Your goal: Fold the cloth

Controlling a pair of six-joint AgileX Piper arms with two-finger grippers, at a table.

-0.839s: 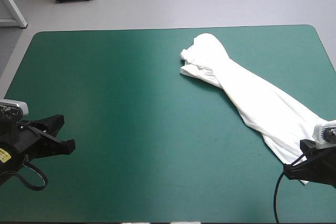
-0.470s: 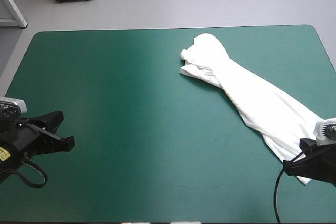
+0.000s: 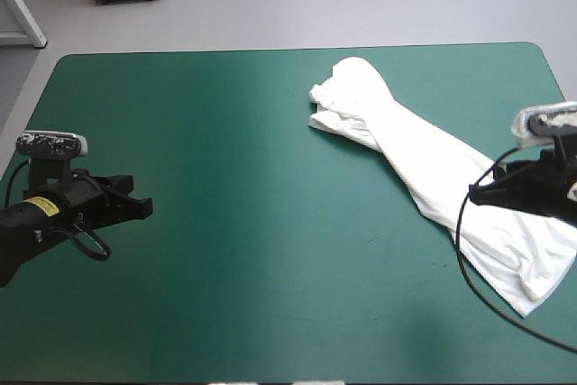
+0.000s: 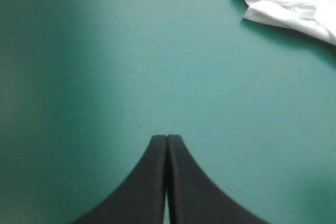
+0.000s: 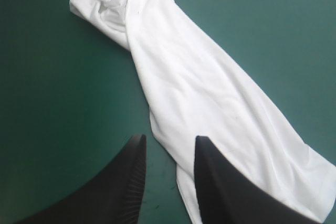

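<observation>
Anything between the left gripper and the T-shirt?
Nothing visible. Only bare teal-green cover lies between the left gripper and the T-shirt; its jaws are shut.

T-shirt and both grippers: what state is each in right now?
T-shirt: unfolded, a long twisted strip lying on the teal-green cover, bunched at its far end, not held.
Left gripper: shut, empty, well clear of the T-shirt.
Right gripper: open, over the T-shirt's edge, gripping nothing.
</observation>
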